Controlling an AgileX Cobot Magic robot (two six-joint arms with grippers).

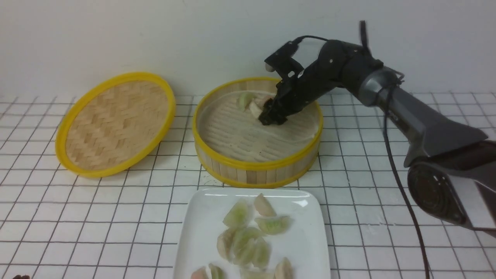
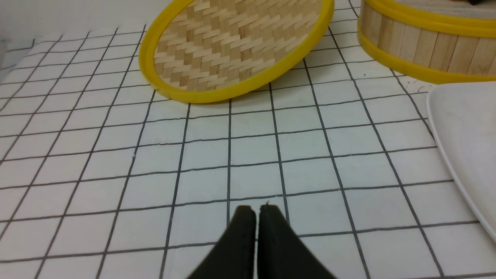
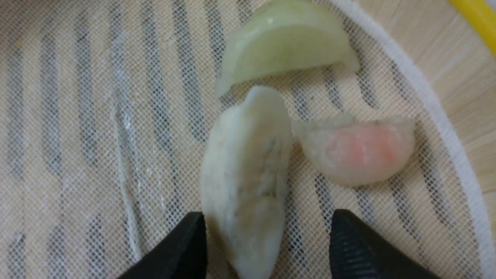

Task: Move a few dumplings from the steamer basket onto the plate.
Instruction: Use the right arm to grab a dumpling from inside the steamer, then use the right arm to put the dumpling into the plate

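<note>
The steamer basket (image 1: 255, 166) stands mid-table, and my right gripper (image 1: 272, 116) reaches down into its far side. The right wrist view shows the gripper (image 3: 267, 221) open, its fingers either side of a whitish dumpling (image 3: 246, 174) lying on the mesh liner. That dumpling sits close to one finger, with a gap to the other. A pale green dumpling (image 3: 283, 42) and a pinkish dumpling (image 3: 356, 149) lie just beyond. The white plate (image 1: 310, 240) in front of the basket carries several dumplings (image 1: 244, 240). My left gripper (image 2: 255, 211) is shut and empty over the tiled table.
The woven yellow-rimmed lid (image 1: 116, 124) leans tilted to the left of the basket. From the left wrist I see the lid (image 2: 232, 42), the basket wall (image 2: 426, 42) and a plate corner (image 2: 465, 135). A black cable (image 1: 403, 193) hangs from the right arm.
</note>
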